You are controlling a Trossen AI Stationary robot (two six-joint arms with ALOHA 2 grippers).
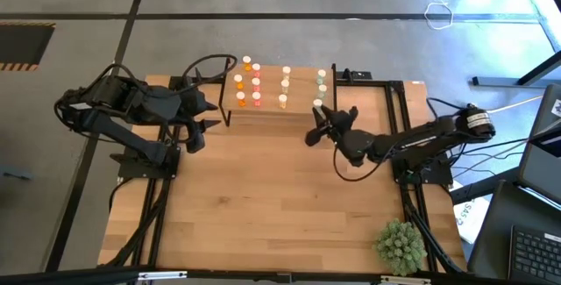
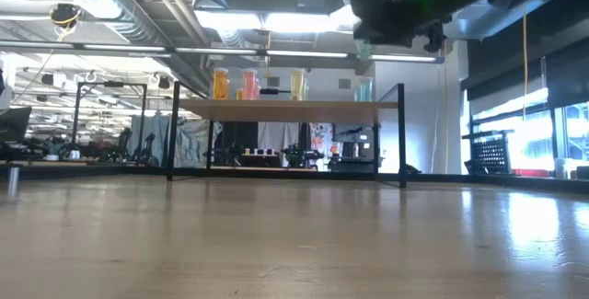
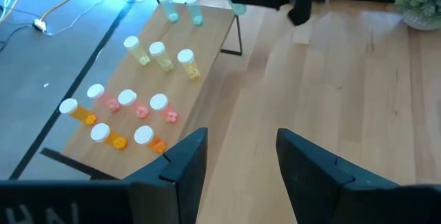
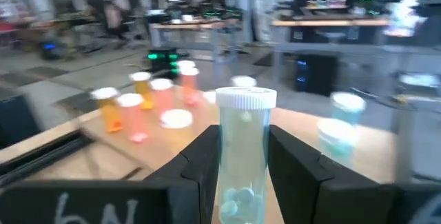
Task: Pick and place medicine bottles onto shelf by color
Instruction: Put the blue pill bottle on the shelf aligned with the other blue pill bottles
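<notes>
The shelf [image 1: 302,88] stands at the table's far edge on thin black legs. Orange [image 1: 241,83], red-pink [image 1: 256,83], pale yellow [image 1: 285,88] and pale green bottles [image 1: 322,81] stand upright on it in rows by color. My right gripper [image 1: 319,118] is at the shelf's near right corner, shut on another pale green bottle [image 4: 242,158]. My left gripper [image 1: 213,117] hangs open just left of the shelf's near left corner and touches nothing. In the left wrist view its fingers [image 3: 182,165] are spread over bare tabletop beside the shelf [image 3: 207,52]. My right gripper pinches the pale green bottle by its body [image 4: 241,176] between the two fingers [image 4: 203,162], below the white cap [image 4: 246,98]. The bottle stands upright in the hold, lifted clear of the table, with its cap above the fingers and pills showing in its bottom.
A spiky green plant ball [image 1: 401,245] sits at the table's near right corner. Bare wooden tabletop [image 1: 272,197] stretches between the arms and toward the near edge. Black frame rails run along both sides of the table. The low view shows room under the shelf [image 2: 285,108].
</notes>
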